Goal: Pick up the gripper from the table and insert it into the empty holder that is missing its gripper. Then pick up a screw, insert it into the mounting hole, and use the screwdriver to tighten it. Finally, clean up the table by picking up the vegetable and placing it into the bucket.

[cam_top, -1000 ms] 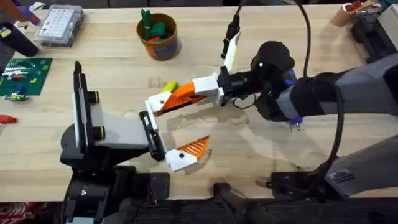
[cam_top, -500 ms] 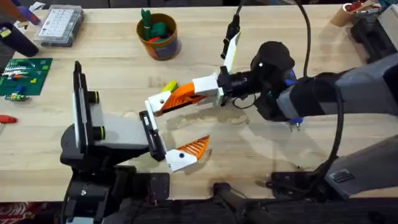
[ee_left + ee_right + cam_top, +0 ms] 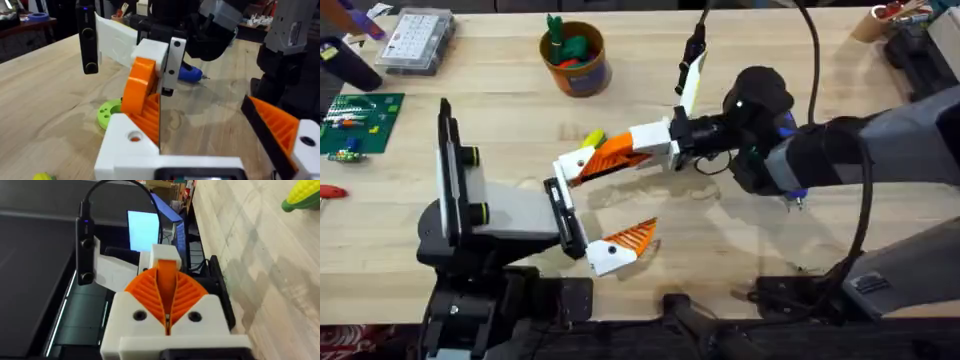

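No movement since earlier frames. Right gripper (image 3: pixel 612 151), arm extended toward 9 o'clock, stays clenched on nothing; left gripper (image 3: pixel 582 215) released, held above desk (image 3: pixel 740 80).

No text, label, brand, number or sign is readable on any thing in these views of the table.

Two arms (image 3: pixel 840 150), one bucket (image 3: pixel 575 58), one corn (image 3: pixel 302 194).

Right arm extends leftward across mid-table, its gripper (image 3: pixel 582 166) with fingers pressed together; left arm low at near left, its gripper (image 3: pixel 588 212) spread apart.
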`<state>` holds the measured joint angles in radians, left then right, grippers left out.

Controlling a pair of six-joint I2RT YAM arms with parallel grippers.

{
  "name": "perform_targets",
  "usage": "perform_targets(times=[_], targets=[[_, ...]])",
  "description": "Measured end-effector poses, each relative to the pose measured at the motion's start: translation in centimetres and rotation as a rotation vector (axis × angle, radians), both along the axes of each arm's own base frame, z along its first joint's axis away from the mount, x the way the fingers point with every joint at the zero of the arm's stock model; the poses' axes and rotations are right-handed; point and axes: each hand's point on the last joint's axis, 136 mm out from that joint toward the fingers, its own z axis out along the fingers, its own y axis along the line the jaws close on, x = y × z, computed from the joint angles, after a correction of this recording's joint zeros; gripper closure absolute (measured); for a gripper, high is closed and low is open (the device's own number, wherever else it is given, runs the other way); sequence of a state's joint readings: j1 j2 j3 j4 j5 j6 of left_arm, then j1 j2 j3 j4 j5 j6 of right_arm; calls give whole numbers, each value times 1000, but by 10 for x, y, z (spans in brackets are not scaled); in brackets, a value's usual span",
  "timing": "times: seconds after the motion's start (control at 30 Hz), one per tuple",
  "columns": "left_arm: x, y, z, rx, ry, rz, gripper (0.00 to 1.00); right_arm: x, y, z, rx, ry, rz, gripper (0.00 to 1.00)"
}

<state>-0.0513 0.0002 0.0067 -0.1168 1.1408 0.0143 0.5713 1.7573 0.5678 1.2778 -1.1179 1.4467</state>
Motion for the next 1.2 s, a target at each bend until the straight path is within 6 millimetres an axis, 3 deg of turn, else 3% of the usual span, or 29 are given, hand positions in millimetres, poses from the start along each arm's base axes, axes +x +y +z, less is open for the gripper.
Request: perform_targets(times=[1.2], targets=[[0, 0, 0, -1, 3, -1, 11, 0, 0, 0, -6, 41, 1, 994]])
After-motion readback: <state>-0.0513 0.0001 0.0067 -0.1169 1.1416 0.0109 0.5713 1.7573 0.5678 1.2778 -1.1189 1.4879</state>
